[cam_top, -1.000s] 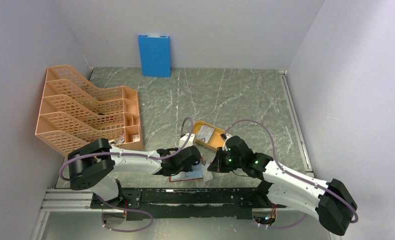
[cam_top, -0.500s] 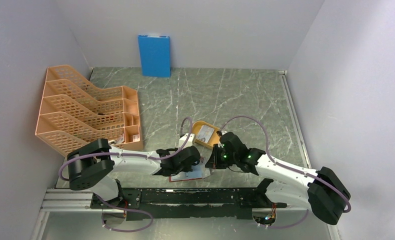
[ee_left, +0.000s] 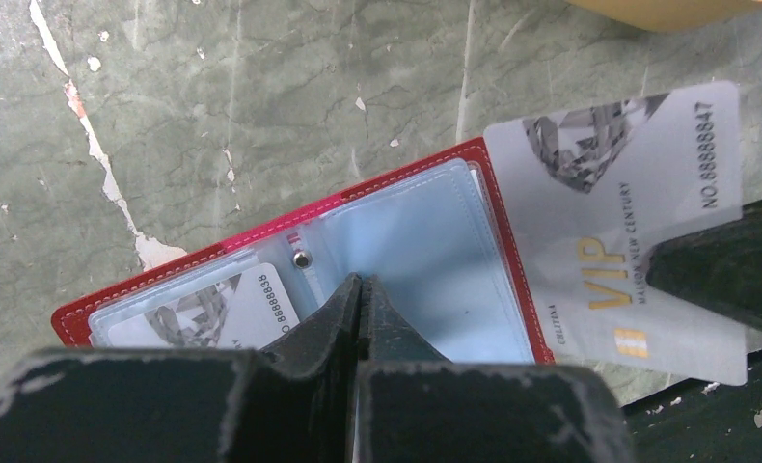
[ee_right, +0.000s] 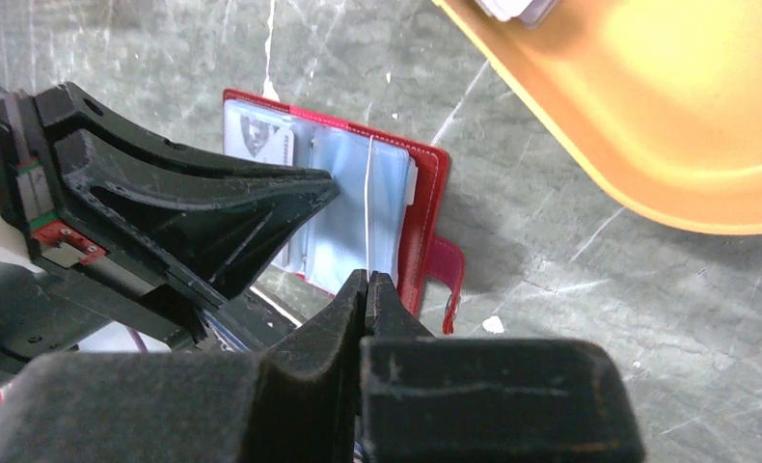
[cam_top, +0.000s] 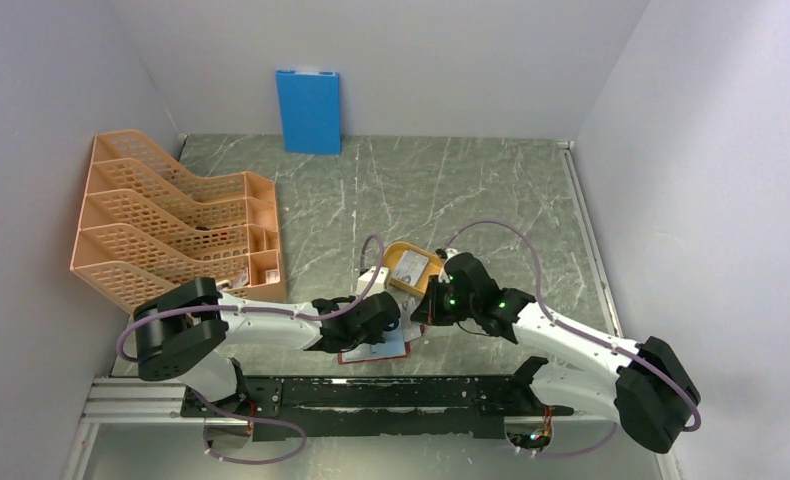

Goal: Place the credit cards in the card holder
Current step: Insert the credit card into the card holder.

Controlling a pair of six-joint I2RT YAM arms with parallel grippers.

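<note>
Card holder [ee_left: 425, 241] is lying open on the table [cam_top: 451, 190] at the near edge, clear pockets facing up. Left gripper [ee_left: 361, 289] is sitting fingers-together, tips pressing down on the clear pocket near the fold. One card [ee_left: 228, 304] is sitting in a pocket beside those tips. Right gripper [ee_right: 367, 285] is clamping the VIP card [ee_left: 609, 222] by one end; the card's free edge is overlapping the holder's red border, can't tell if it's in a pocket. Just beyond, the yellow tray [ee_right: 666, 145] is holding at least one more card [cam_top: 412, 266]. Further back, the orange file rack [cam_top: 171, 225] is standing left, and the blue board [cam_top: 308, 110] is leaning against the back wall.
</note>
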